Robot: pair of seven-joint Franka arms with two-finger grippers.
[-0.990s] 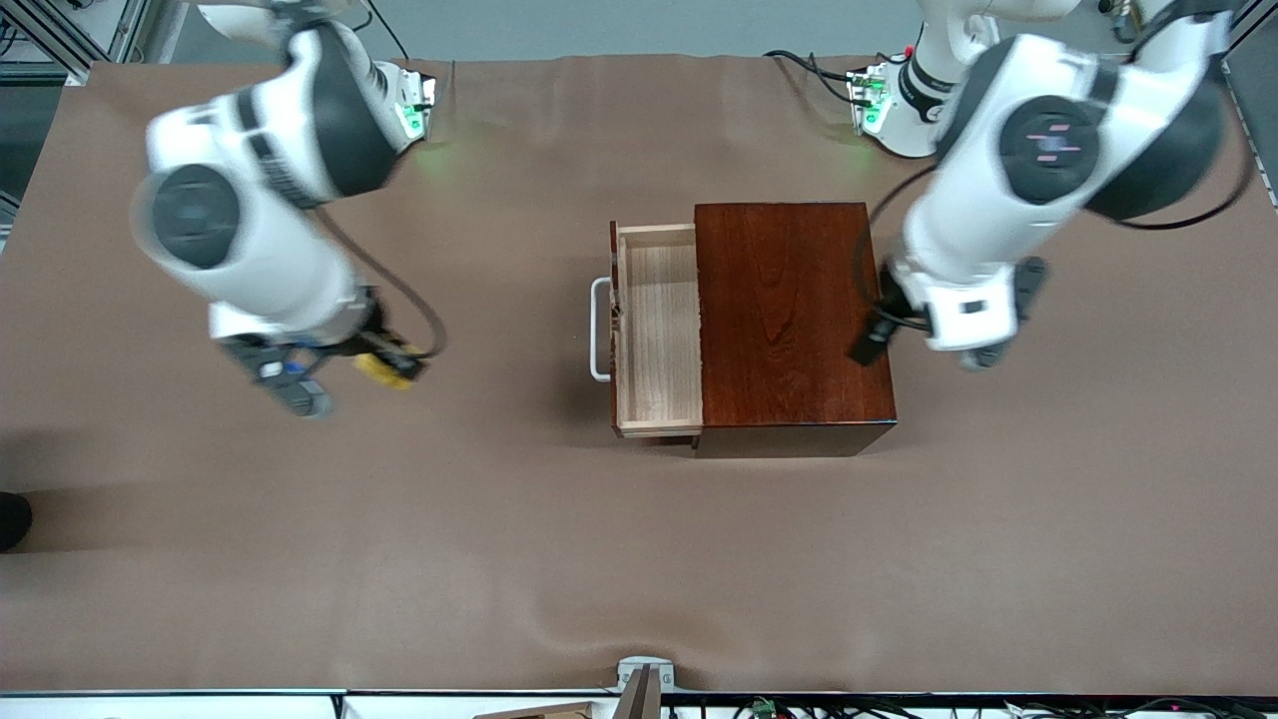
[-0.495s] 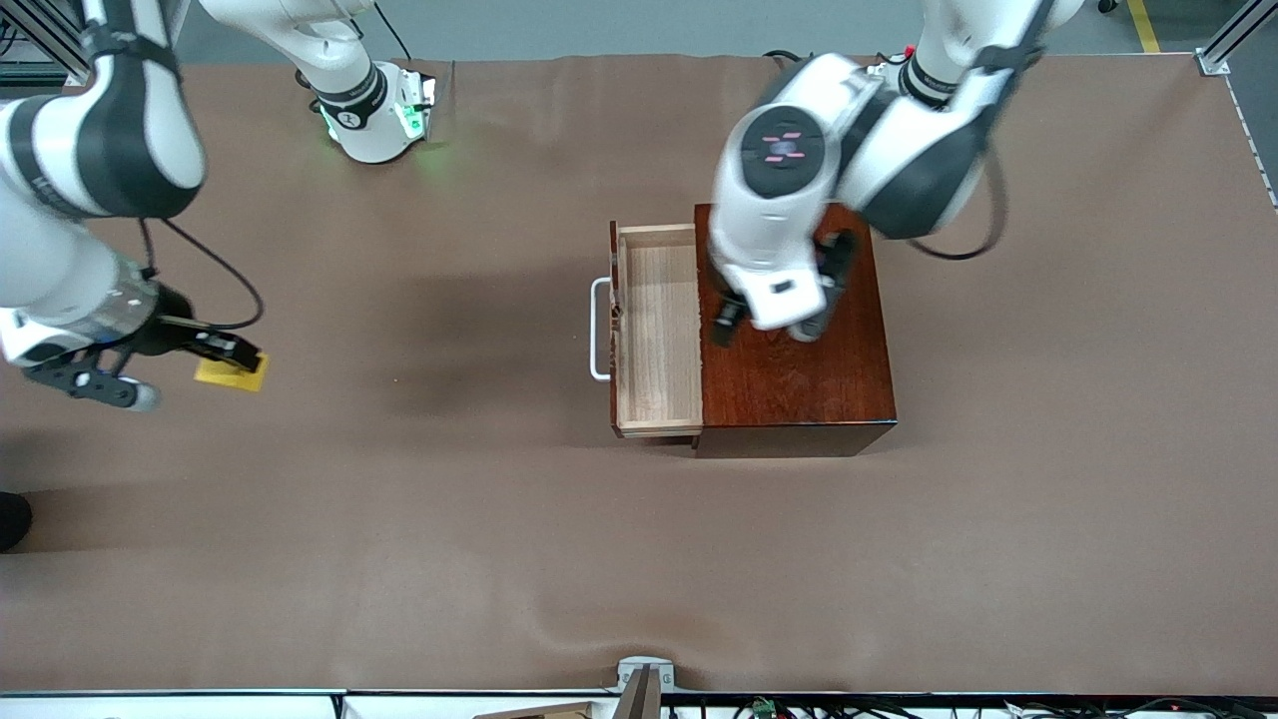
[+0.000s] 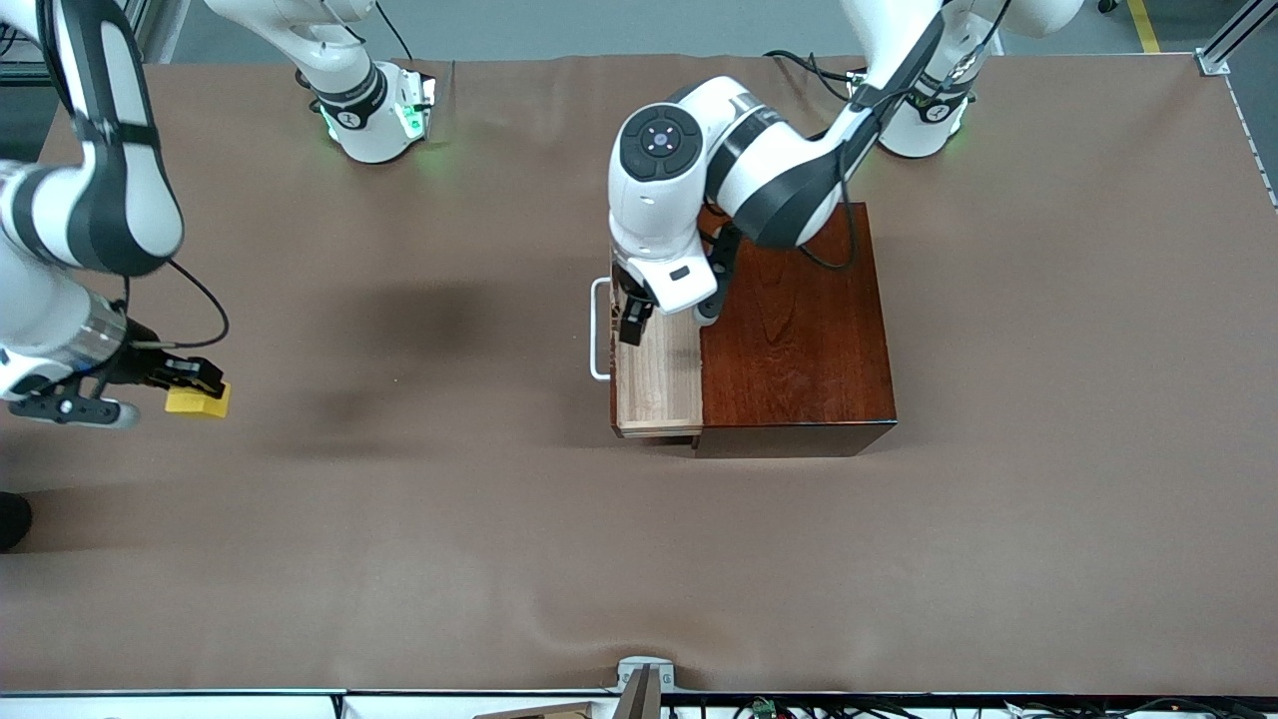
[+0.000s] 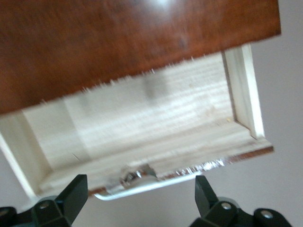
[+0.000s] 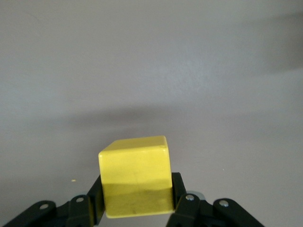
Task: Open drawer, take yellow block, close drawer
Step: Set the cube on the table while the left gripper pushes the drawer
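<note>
The yellow block (image 3: 198, 400) (image 5: 135, 174) sits between the fingers of my right gripper (image 3: 188, 390) (image 5: 137, 201), which is shut on it high over the cloth at the right arm's end of the table. The drawer (image 3: 659, 374) (image 4: 142, 127), a pale-wood tray, stands pulled out of the dark reddish-brown box (image 3: 794, 330) (image 4: 118, 42), and its inside shows bare. My left gripper (image 3: 631, 322) (image 4: 139, 198) hangs open over the drawer's front, its fingers (image 4: 71, 196) spread wide on either side of the white handle (image 3: 597, 345) (image 4: 142, 185).
Brown cloth (image 3: 449, 519) covers the whole table. The two arm bases (image 3: 374, 110) stand along the edge farthest from the front camera. The left arm's elbow (image 3: 699, 150) hangs over the box's top.
The left arm swung from above the box's top to over the drawer's front and handle. The right arm carried the yellow block farther toward its end of the table.
</note>
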